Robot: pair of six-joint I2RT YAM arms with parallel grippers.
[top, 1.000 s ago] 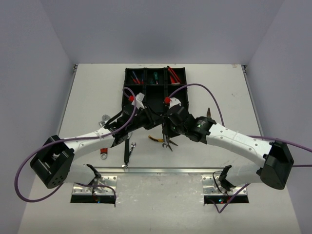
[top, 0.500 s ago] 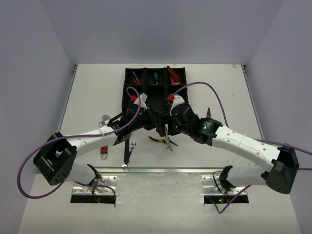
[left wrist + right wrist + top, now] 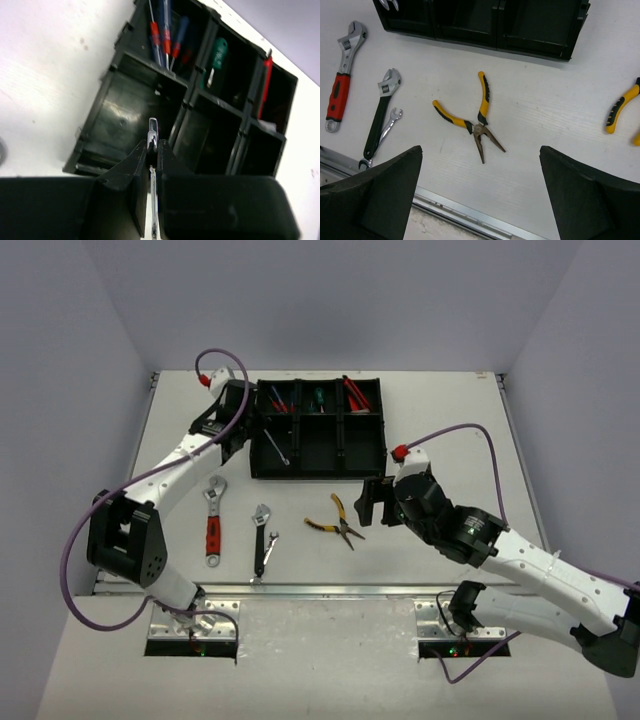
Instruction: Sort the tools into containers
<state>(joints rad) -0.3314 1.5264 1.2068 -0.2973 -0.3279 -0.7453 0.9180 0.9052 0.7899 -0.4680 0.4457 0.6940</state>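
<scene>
a silver spanner (image 3: 153,125) is pinched in the left gripper (image 3: 152,150) over the near-left compartment (image 3: 117,112) of the black tray (image 3: 318,476); release is called for next. the right gripper (image 3: 373,502) is spread wide above the yellow-handled pliers (image 3: 470,125).

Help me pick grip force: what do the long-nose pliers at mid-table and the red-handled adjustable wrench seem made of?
Long-nose pliers: dull grey-brown jaws, seemingly unpolished steel; yellow-and-black handles look like matte rubbery plastic sleeves. Red-handled adjustable wrench: bright silvery head with highlights, probably chromed or polished steel; red grip with black inset looks like moulded plastic or rubber.
</scene>
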